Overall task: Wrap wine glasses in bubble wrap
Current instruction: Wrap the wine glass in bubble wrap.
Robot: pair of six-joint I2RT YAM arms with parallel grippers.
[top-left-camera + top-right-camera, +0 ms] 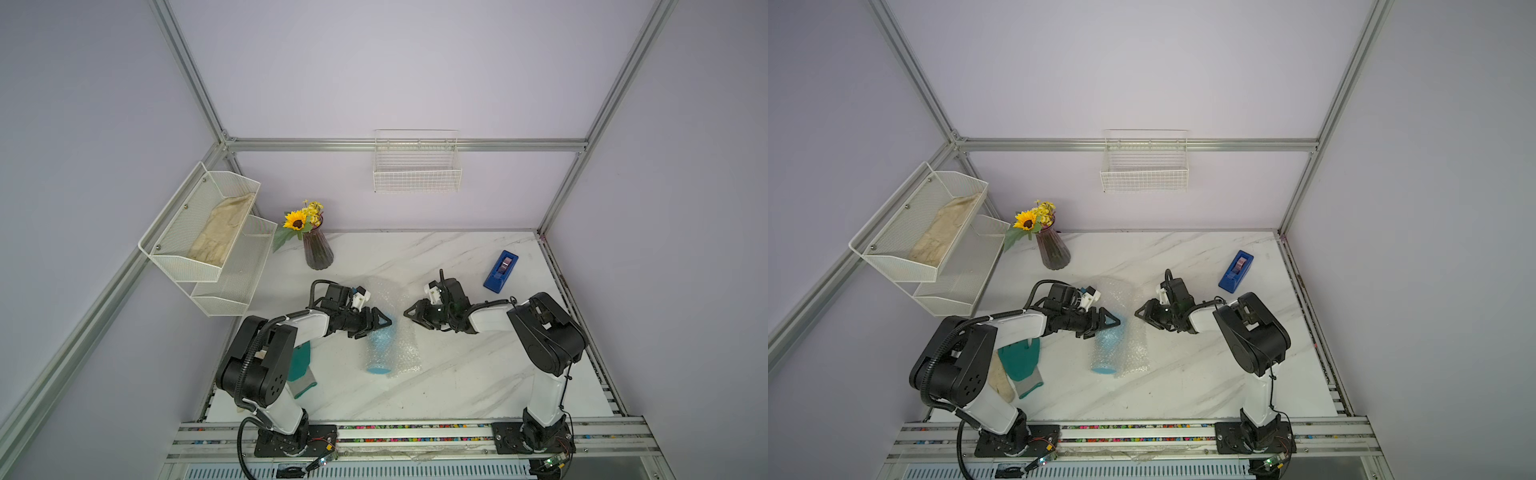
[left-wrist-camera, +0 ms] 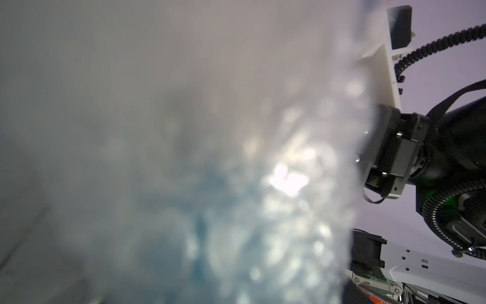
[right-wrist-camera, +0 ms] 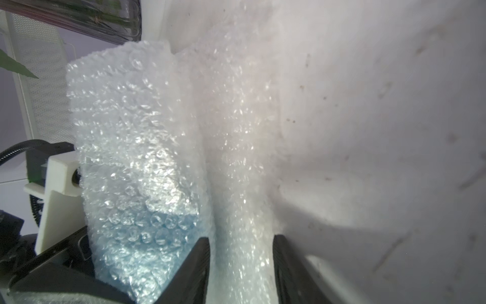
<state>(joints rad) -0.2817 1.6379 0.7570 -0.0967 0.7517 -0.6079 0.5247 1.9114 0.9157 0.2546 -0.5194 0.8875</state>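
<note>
White marbled tabletop (image 1: 457, 365) holds a light-blue opaque goblet (image 1: 379, 353) lying rolled in clear bubbled wrap (image 1: 406, 353); right gripper (image 3: 242, 247), jaws parted astride its loose flap, should tuck snugly while left gripper (image 1: 376, 324) (grip unclear) steadies.

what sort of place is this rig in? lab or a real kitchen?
Likely a lab robot cell staged as a home counter: aluminium frame with plain walls, two robot arms bolted to a rail at a marble-look tabletop, plus props like a sunflower vase and wire basket.
</note>
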